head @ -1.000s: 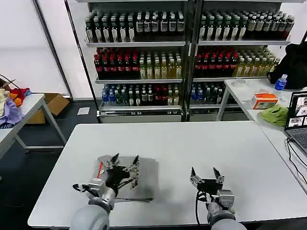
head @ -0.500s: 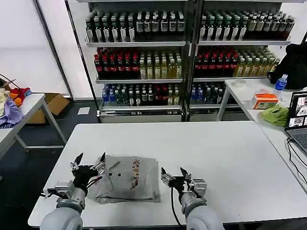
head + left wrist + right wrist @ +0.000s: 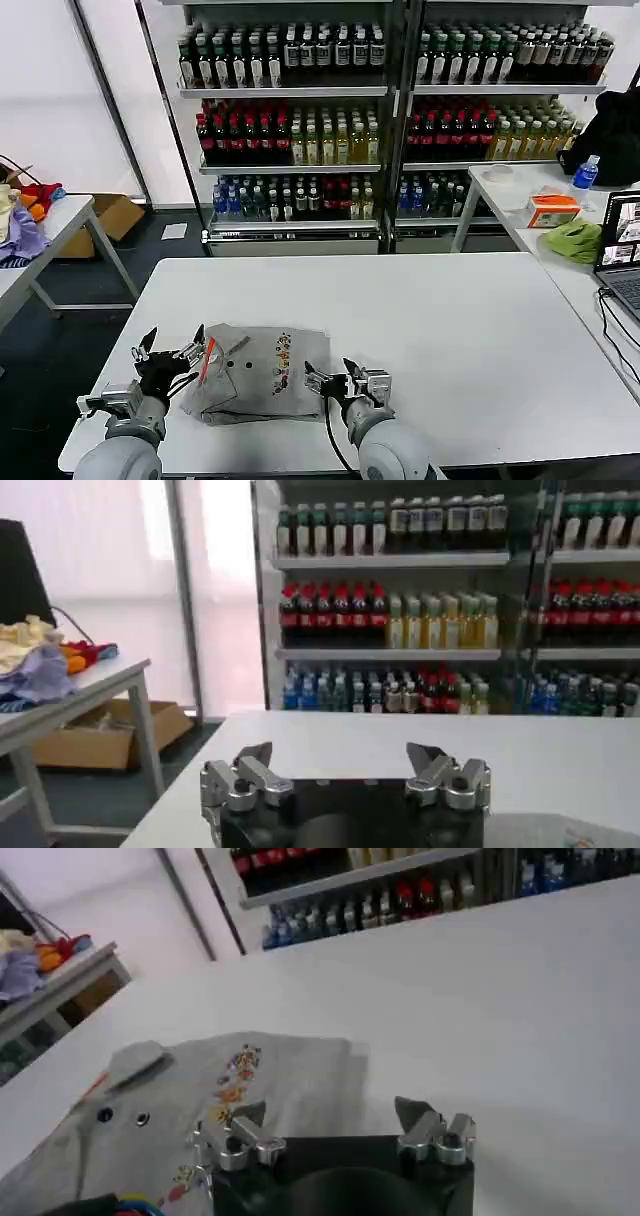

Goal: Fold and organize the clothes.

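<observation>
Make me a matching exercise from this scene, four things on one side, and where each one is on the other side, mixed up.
Things:
1. folded grey shirt
2. left hand
3. right hand
4. drink bottles

Places:
A. on shelves behind the white table
B. open, at the shirt's right edge
C. lying on the table's near left part
D. open, at the shirt's left edge, by the collar

Pairs: 1-C, 2-D, 3-B, 4-A

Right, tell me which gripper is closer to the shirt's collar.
The left gripper: it sits open at the collar end of the folded grey shirt, by the orange neckband. The right gripper, also open, is at the opposite edge.
</observation>
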You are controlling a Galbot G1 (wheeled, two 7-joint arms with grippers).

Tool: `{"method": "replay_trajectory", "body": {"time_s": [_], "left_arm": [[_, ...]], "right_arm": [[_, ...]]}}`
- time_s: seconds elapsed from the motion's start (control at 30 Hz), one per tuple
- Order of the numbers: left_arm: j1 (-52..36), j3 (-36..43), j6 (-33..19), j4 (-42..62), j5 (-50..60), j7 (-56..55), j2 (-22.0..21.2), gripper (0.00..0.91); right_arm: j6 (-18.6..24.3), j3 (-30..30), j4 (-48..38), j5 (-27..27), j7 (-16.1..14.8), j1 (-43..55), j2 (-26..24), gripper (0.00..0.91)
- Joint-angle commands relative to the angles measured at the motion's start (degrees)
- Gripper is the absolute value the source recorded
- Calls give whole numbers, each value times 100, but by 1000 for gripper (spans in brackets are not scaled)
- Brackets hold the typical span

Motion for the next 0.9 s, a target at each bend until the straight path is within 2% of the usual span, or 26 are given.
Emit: {"method": "replay_trajectory", "body": {"time_s": [0.03, 0.07, 0.1, 0.13, 0.17, 0.2, 0.53, 0.9], "left_arm": [[56, -105, 0, 60, -12, -16, -6, 907], [65, -102, 0, 62, -22, -15, -10, 907], [77, -93, 2, 67, -26, -16, -13, 907], [86, -88, 5, 73, -31, -17, -12, 907], [94, -85, 11, 80, -34, -16, -11, 907], [98, -78, 19, 86, -36, -20, -9, 907], [99, -12, 63, 80, -50, -38, -37, 907], [139, -23, 64, 14, -55, -60, -120, 907]], "right_arm": [[-11, -256, -403, 205, 164, 262, 87, 635], [-8, -240, -433, 195, 168, 249, 120, 574], [-6, -227, -451, 182, 168, 239, 143, 453], [-5, -214, -462, 171, 176, 227, 166, 232], [-3, -204, -465, 162, 184, 218, 185, 91], [-1, -191, -462, 138, 185, 204, 205, 0], [8, -109, -417, -274, -93, 108, 285, 0], [8, 69, -276, -372, -155, 123, 144, 0]]}}
